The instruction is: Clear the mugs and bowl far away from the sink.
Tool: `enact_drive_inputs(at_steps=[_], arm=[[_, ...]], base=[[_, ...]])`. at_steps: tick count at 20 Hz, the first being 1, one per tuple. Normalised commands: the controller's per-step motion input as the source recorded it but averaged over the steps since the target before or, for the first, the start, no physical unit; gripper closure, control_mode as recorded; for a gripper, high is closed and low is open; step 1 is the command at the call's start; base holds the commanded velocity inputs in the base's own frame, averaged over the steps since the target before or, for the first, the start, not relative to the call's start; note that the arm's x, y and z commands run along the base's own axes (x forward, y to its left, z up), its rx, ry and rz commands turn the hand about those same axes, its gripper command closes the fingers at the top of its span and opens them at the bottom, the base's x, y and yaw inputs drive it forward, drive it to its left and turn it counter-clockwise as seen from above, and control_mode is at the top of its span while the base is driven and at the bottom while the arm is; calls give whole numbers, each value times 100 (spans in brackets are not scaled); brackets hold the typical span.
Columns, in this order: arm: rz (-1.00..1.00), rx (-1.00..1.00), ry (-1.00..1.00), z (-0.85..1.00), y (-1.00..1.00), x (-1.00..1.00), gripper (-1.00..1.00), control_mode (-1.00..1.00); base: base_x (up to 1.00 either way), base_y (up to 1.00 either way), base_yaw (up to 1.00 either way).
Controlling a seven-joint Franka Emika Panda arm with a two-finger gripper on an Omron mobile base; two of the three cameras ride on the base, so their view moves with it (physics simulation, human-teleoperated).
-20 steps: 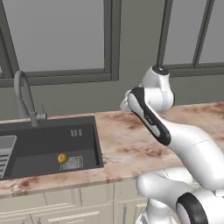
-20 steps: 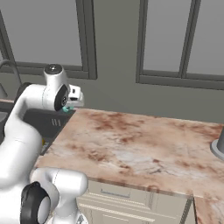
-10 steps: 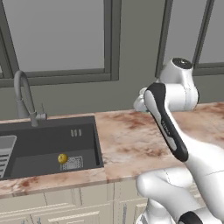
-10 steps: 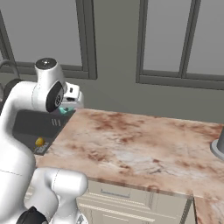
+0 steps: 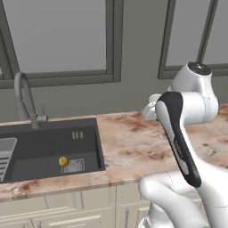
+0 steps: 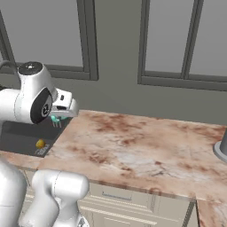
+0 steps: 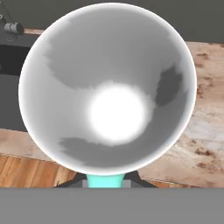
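My gripper (image 6: 56, 118) is shut on the teal mug (image 7: 106, 87), holding it by the teal handle. The hand view looks straight into the mug's white inside. Teal shows under the hand (image 5: 151, 109), which hangs above the counter's left end, just right of the sink (image 5: 49, 142). The yellow fruit (image 5: 63, 160) lies on the floor of the dark sink (image 6: 20, 135), beside its drain. The bowl is out of view.
A curved grey faucet (image 5: 24, 95) stands behind the sink, with a ribbed grey rack (image 5: 5, 153) at the basin's left. The marbled brown counter (image 6: 142, 142) stretches to the right. A grey object (image 6: 221, 148) is cut off by the right edge. Windows line the back wall.
The arm's upper joints have swung right and risen. The hand has carried the teal mug a little to the right, off the sink's edge. The yellow fruit has not moved.
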Motion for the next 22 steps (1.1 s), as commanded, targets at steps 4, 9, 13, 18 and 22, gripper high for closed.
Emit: enact_drive_inputs(at_steps=[4, 9, 13, 18, 22], arm=[[0, 0, -5, 38, 5, -70, 100, -100], [0, 3, 5, 13, 1, -31, 100, 100], [0, 0, 0, 0, 0, 0, 100, 100], [0, 0, 0, 0, 0, 0, 100, 100], [0, 0, 0, 0, 0, 0, 100, 100]], base=[[0, 0, 0], [-9, 0, 0], [-28, 12, 18], [-12, 100, 42], [-78, 100, 22]])
